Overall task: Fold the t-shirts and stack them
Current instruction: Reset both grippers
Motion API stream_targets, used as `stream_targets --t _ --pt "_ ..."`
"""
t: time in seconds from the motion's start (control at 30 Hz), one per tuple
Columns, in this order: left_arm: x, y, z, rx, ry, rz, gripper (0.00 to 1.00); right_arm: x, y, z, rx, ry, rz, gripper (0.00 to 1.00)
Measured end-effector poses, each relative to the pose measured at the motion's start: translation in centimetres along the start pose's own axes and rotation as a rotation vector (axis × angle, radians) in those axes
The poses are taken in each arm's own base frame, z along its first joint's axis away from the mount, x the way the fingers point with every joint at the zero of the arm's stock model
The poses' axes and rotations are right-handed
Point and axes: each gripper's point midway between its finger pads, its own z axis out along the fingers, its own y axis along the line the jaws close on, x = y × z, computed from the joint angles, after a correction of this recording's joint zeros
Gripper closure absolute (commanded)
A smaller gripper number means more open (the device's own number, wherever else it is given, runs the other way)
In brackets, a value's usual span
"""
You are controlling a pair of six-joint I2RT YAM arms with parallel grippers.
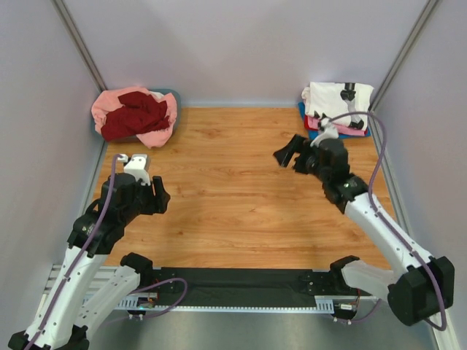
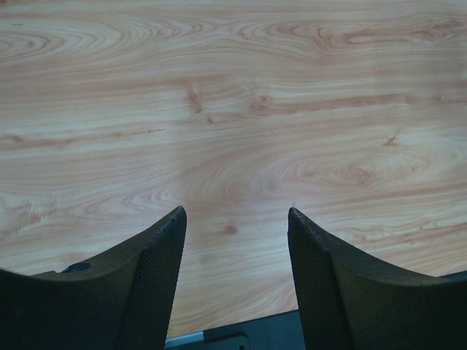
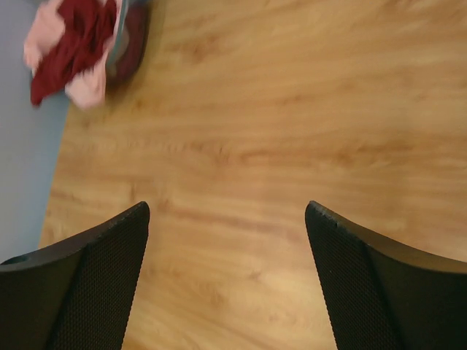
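Black left hand (image 2: 235,211), right hand (image 3: 227,205), open, empty

You have a wood-grain tabletop (image 1: 233,197) ringed by grey walls (image 1: 241,44), with a grey-blue tub (image 1: 172,95) at its far left corner

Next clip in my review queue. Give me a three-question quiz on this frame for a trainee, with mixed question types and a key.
1. True or false: the left gripper and the right gripper both have their jaws open and hold nothing.
2. Multiple choice: the folded stack topped by the off-white shirt sits at the A) far right corner, B) far left corner, C) near edge.
3. Fill in: in the far left corner, the crumpled dark red shirt lies on a ___ shirt.
Key: 1 true; 2 A; 3 salmon-pink, the salmon-pink shirt showing around it.
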Motion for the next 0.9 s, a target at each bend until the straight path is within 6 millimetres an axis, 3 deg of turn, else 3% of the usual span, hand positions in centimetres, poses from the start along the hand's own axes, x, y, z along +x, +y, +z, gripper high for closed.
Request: stream_targets --t 0.1,0.23,0.3,0.4,0.53,0.9 --pt "0.0 0.0 0.0 0.001 -0.002 0.0 0.35 9.1 1.4 -1.9 -0.081 0.168 -0.055 0.02" --pt "-0.1 0.0 -0.1 0.002 -0.007 -0.001 0.35 18.5 0.7 -4.4 -0.1 0.345 -0.129 0.0" --pt "-0.1 0.0 -0.1 0.002 -0.006 -0.001 0.35 21.8 0.7 -5.6 -0.116 0.415 -0.168 0.0" --pt "-0.1 0.0 -0.1 0.001 -0.007 -0.001 0.35 25.3 0.3 -6.8 -0.138 0.465 -0.208 0.0" --pt "-0.1 0.1 -0.1 -0.006 -0.009 -0.001 0.35 26.7 -0.8 -6.8 -0.122 0.463 -0.207 0.0" --pt "0.0 0.7 0.0 -0.035 -0.012 -0.003 0.35 24.1 1.8 -7.0 -0.274 0.31 -0.143 0.0"
